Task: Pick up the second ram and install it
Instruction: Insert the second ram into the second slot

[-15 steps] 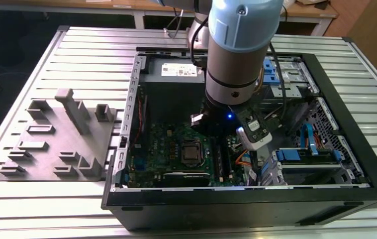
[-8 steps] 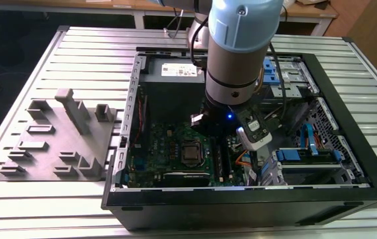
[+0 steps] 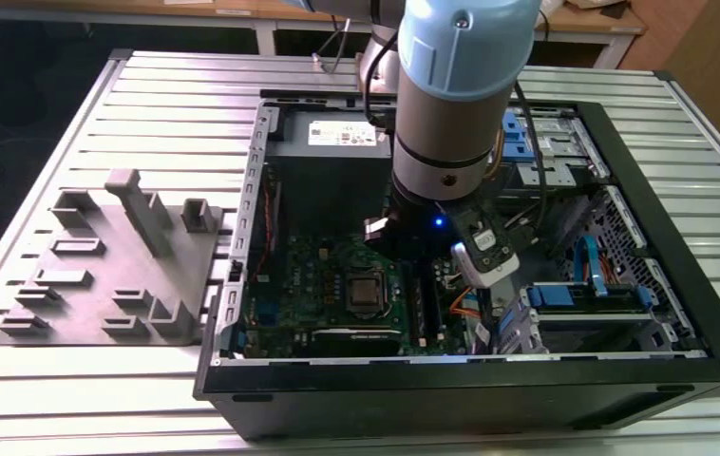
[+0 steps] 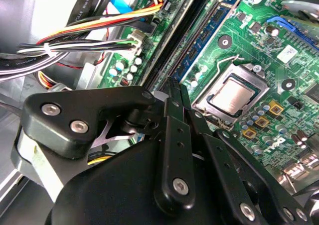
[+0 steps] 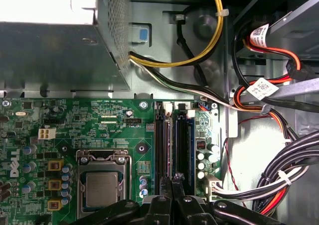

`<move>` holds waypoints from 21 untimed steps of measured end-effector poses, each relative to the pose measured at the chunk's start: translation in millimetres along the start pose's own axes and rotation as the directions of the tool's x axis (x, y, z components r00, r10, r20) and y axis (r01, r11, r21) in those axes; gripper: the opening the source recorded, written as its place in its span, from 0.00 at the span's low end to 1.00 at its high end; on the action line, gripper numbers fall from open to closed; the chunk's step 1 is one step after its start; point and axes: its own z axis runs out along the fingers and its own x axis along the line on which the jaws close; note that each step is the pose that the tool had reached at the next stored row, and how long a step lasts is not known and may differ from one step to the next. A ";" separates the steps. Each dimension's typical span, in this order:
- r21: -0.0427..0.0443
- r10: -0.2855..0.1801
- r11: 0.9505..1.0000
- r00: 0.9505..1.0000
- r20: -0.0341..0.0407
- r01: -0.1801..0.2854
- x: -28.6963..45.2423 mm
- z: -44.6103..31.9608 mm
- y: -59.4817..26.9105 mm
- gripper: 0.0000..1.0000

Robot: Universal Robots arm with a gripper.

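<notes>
Gripper [image 5: 172, 181] closed over the memory slots, fingers drawn together at the second ram [image 5: 183, 145].
From my console, the stick stands on edge in its slot beside the processor socket [image 5: 102, 185], its blue-green face showing in both wrist views. I cannot tell whether the fingers nip its edge or merely bear on it. I judge seating wants a straight push, square to the motherboard [image 5: 99, 120], clear of the cable bundle [image 5: 294, 155].

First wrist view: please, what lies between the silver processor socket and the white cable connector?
Black memory slots, one holding a blue stick, in the first wrist view.
</notes>
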 end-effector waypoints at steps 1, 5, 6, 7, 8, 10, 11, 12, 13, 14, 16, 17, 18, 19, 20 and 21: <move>0.000 0.003 1.000 1.000 0.000 -0.003 0.0 0.0 0.0 0.09; 0.001 0.008 1.000 1.000 0.001 -0.008 0.0 0.1 0.0 0.09; 0.000 0.008 1.000 1.000 0.001 -0.008 0.2 0.7 0.0 0.09; 0.000 0.008 1.000 1.000 0.001 -0.008 0.6 1.0 -0.1 0.09; 0.001 0.008 1.000 1.000 0.001 -0.008 1.0 1.3 -0.1 0.09; 0.001 0.008 1.000 1.000 0.001 -0.008 1.8 1.8 -0.2 0.09; 0.001 0.008 1.000 1.000 0.000 -0.008 2.0 1.8 -0.2 0.09; 0.001 0.008 1.000 1.000 0.000 -0.008 2.1 1.9 -0.2 0.09; 0.001 0.008 1.000 1.000 0.001 -0.008 2.1 2.0 -0.2 0.09; 0.001 0.009 1.000 1.000 0.001 -0.009 2.2 2.0 -0.2 0.09; 0.001 0.009 1.000 1.000 0.001 -0.009 2.1 2.0 -0.2 0.09; 0.001 0.010 1.000 1.000 0.001 -0.010 2.1 2.1 -0.2 0.09; 0.001 0.011 1.000 1.000 0.001 -0.011 1.9 2.1 -0.2 0.09; 0.001 0.013 1.000 1.000 0.001 -0.013 1.6 2.1 -0.2 0.09; 0.001 0.014 1.000 1.000 0.001 -0.014 1.4 2.2 -0.2 0.09; 0.001 0.016 1.000 1.000 0.001 -0.016 1.3 2.1 -0.2 0.09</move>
